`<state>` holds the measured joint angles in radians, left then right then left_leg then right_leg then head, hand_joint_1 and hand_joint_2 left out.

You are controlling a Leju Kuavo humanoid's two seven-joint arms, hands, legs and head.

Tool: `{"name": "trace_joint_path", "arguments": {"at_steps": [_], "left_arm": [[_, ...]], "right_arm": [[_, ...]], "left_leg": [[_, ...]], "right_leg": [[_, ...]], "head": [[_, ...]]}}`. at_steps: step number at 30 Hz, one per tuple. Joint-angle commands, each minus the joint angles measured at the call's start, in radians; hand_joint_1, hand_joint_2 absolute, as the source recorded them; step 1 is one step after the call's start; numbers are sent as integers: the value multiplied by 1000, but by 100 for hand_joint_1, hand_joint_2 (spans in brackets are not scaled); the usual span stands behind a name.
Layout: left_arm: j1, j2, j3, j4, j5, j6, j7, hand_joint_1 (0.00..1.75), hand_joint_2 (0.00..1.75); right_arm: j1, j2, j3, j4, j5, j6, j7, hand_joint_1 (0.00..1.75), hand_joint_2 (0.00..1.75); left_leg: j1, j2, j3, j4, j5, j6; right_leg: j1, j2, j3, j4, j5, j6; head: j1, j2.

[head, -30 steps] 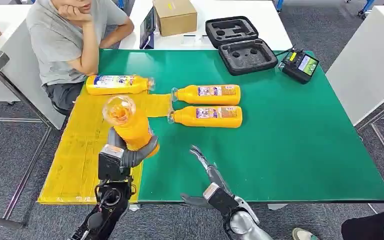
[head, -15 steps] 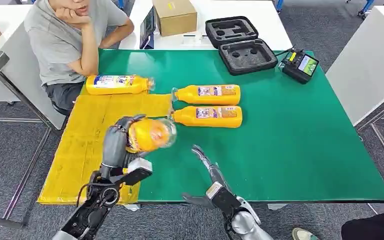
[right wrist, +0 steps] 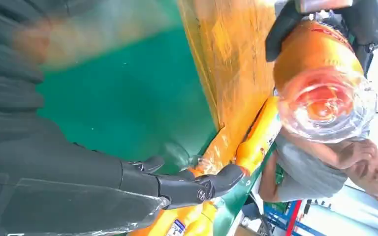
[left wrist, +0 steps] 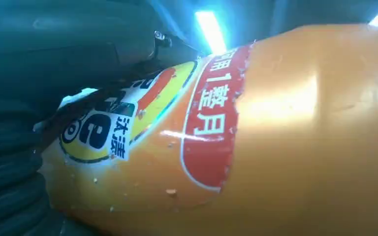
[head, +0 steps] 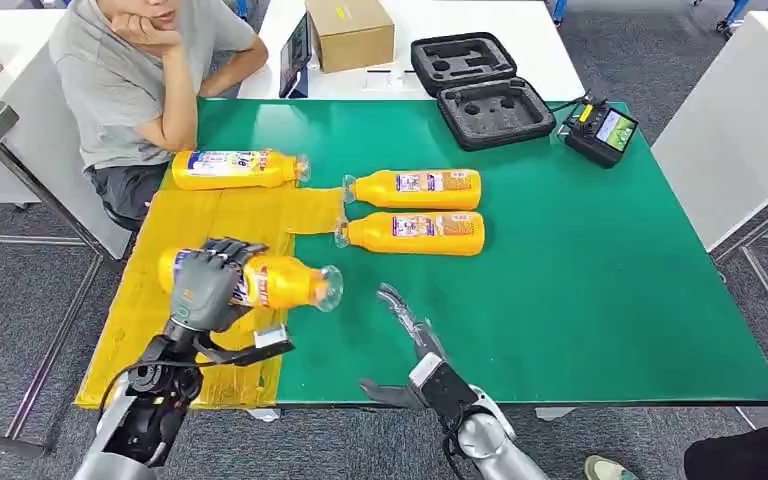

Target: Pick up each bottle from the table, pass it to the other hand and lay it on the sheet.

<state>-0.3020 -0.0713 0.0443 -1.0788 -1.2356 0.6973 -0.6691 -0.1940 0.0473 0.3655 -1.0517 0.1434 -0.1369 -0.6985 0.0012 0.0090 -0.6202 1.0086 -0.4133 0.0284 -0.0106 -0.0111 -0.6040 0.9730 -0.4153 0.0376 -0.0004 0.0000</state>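
My left hand (head: 205,287) grips an orange bottle (head: 280,282) lying sideways just above the yellow sheet (head: 175,330), its clear cap (right wrist: 325,103) toward my right hand. Up close, the left wrist view shows the bottle's label (left wrist: 211,118). My right hand (head: 412,335) is open above the green table (head: 580,300) near its front edge, holding nothing. Another bottle (head: 232,169) lies at the sheet's far end. Two more bottles (head: 415,188) (head: 415,232) lie side by side on the green table to the right of the sheet.
A person in a grey shirt (head: 125,85) sits at the table's far left corner. At the back are a cardboard box (head: 350,32), an open black foam case (head: 480,88) and a small black device (head: 600,130). A white table (head: 750,120) stands to the right.
My left hand has turned the bottle from upright to lying sideways and lowered it leftward over the sheet. The right hand has barely moved.
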Motion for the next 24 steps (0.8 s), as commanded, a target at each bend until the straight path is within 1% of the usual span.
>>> {"name": "trace_joint_path", "arguments": {"at_steps": [1, 3, 4, 5, 6, 7, 10, 11, 12, 15, 18, 19, 20, 21, 22, 23, 24], "left_arm": [[-53, -11, 118, 46, -147, 1, 74, 175, 175], [-57, 16, 96, 34, -218, 1, 145, 175, 175], [-68, 31, 80, 62, -224, 1, 184, 175, 175], [-69, 35, 74, 68, -225, 1, 197, 175, 175], [-76, 25, 69, 87, -248, 1, 220, 175, 175], [-76, 25, 69, 87, -248, 1, 220, 175, 175], [-76, 25, 69, 87, -248, 1, 220, 175, 175], [-76, 25, 69, 87, -248, 1, 220, 175, 175], [-65, 54, 34, 87, -215, 1, 240, 175, 175], [-111, 68, -6, 240, -237, 1, 297, 175, 175], [-178, 76, -44, 445, -226, 1, 350, 175, 175], [-207, 78, -44, 509, -187, -30, 355, 175, 175], [-228, 89, -52, 551, -176, -54, 362, 173, 175], [-237, 94, -51, 569, -155, -61, 350, 175, 175], [-251, 98, -49, 595, -123, -75, 330, 175, 175], [-262, 102, -49, 617, -96, -97, 309, 175, 175], [-269, 106, -46, 630, -80, -110, 300, 175, 175]], "right_arm": [[-51, 11, 17, 80, -14, 14, 0, 0, 175], [-50, 12, 20, 78, -16, 18, 0, 0, 175], [-50, 13, 23, 78, -14, 20, 0, 0, 175], [-50, 13, 24, 78, -13, 20, 0, 0, 175], [-55, 13, 27, 81, -15, 20, 0, 0, 175], [-55, 13, 27, 81, -15, 20, 0, 0, 175], [-55, 13, 27, 81, -15, 20, 0, 0, 175], [-55, 13, 27, 81, -15, 20, 0, 0, 175], [-57, 14, 33, 84, -20, 15, 0, 0, 175], [-58, 11, 31, 86, -18, 19, 0, 0, 175], [-50, 6, 26, 80, -19, 18, 0, 0, 175], [-46, 3, 26, 76, -19, 18, 0, 0, 175], [-46, 2, 26, 76, -21, 24, 0, 0, 175], [-48, 1, 28, 79, -20, 27, 0, 0, 175], [-51, 0, 27, 82, -23, 27, 0, 0, 175], [-53, -1, 29, 84, -25, 28, 0, 0, 175], [-54, -1, 29, 84, -28, 29, 0, 0, 175]], "left_leg": [[1, 0, 5, 0, -2, -1], [1, 0, 2, 0, -1, -1], [1, 0, 4, 1, -2, -1], [1, 0, 2, 0, -1, -1], [1, 0, 4, 0, -2, -2], [0, -1, 2, 0, -1, -1], [1, 0, 5, 0, -2, -2], [1, -1, 4, 0, -1, -2], [0, -1, 2, 0, -1, -1], [1, -1, 5, -1, -2, -2], [0, -2, 4, -1, 0, -1], [0, -2, 6, -1, -1, -2], [0, -3, 4, -2, 0, -1], [0, -4, 5, -2, 0, -2], [0, -2, 3, -1, 0, -1], [1, -2, 5, -1, -1, -2], [1, -1, 3, -1, -1, -1]], "right_leg": [[1, 2, 5, 0, -2, -1], [0, 1, 2, 0, -1, -1], [1, 1, 4, 0, -2, -1], [1, 1, 2, 0, -1, -1], [1, 2, 3, 0, -1, -2], [0, 0, 2, 0, -1, -1], [0, 1, 5, 0, -2, -2], [0, 0, 4, 0, -1, -1], [0, 0, 2, 0, -1, -1], [0, 1, 5, 0, -2, -2], [0, -1, 4, 0, -1, -1], [0, -1, 5, 0, -2, -2], [0, -2, 4, -1, -1, -1], [0, -2, 6, -1, -2, -2], [0, -1, 3, 0, -1, -1], [0, 0, 5, -1, -1, -2], [0, 0, 3, 0, -1, -1]], "head": [[0, 0], [0, 0], [0, 0], [0, 0], [0, 0], [0, 0], [0, 0], [0, 0], [0, 0], [0, 0], [0, 0], [0, 0], [0, 0], [1, 0], [0, 0], [0, 0], [0, 0]]}}
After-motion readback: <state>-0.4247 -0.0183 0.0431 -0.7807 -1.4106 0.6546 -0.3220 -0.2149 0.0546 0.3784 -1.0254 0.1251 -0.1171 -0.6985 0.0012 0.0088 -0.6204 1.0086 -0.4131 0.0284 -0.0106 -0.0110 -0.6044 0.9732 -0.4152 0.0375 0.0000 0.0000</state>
